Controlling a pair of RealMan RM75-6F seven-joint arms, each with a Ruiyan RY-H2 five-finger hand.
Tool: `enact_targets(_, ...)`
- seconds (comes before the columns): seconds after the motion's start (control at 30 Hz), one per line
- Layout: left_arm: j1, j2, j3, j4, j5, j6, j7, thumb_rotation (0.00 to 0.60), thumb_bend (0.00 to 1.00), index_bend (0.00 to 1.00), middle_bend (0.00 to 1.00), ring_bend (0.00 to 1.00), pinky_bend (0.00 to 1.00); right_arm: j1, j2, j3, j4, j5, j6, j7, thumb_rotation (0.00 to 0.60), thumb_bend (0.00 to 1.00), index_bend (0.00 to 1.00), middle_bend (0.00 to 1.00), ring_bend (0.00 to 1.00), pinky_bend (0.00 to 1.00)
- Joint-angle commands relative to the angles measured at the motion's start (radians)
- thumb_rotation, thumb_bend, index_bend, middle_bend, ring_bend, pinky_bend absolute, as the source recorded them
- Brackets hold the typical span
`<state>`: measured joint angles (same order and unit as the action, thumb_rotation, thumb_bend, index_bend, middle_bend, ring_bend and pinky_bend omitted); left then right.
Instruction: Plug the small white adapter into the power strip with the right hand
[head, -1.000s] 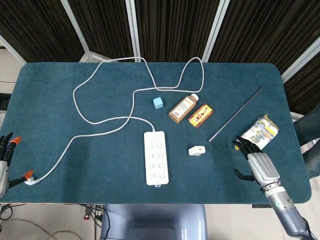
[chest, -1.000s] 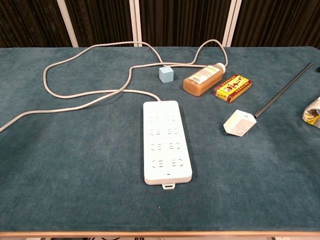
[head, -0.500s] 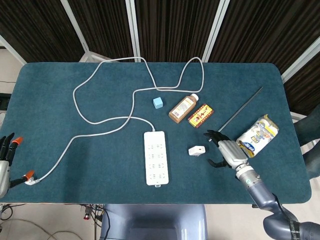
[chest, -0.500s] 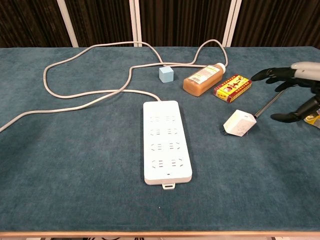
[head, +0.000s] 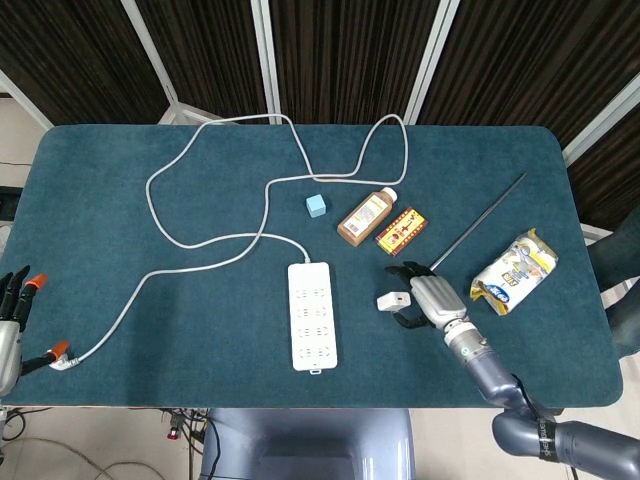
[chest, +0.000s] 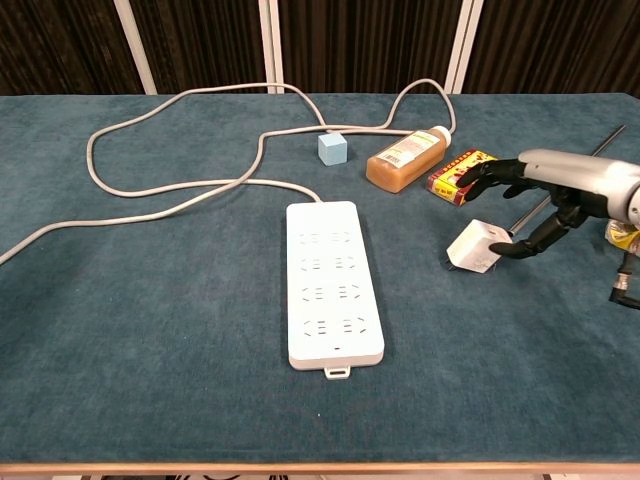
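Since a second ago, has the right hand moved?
Yes. The right hand has travelled left across the table, away from the snack bag, and is now just beside the white adapter, fingers apart around it, not yet gripping.

The light is bright and even, coming from above. The dark teal cloth-covered desk (head: 120, 160) shows no glare, and shadows are small and soft. The flat white plastic power strip (chest: 333, 294) has only a thin shadow at its edge. Both pictures are sharp. The desk's far corners look bent in the head view.
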<state>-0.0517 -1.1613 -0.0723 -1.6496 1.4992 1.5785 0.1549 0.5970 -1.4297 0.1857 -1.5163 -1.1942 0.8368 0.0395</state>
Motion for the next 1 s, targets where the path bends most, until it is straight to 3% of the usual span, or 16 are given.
enact_targets(0.03, 0.001, 0.001, 0.0, 0.0, -0.001, 0.001, -0.001, 0.6, 0.09, 0.13, 0.0, 0.0, 0.0, 0.003, -0.014, -0.001, 0.01, 0.006, 0.005, 0.0, 0.6, 0.39, 0.22, 0.26, 0.12, 0.12)
enact_targets(0.17, 0.001, 0.003, -0.001, 0.0, -0.004, 0.001, -0.005, 0.6, 0.09, 0.13, 0.0, 0.0, 0.0, 0.004, -0.028, -0.005, 0.025, 0.007, 0.015, -0.003, 0.6, 0.39, 0.28, 0.28, 0.13, 0.12)
enact_targets(1.0, 0.002, 0.008, -0.002, -0.011, -0.018, -0.007, 0.008, 0.6, 0.09, 0.15, 0.0, 0.0, 0.0, 0.027, -0.072, -0.016, 0.091, 0.044, -0.007, -0.005, 0.6, 0.39, 0.37, 0.34, 0.18, 0.12)
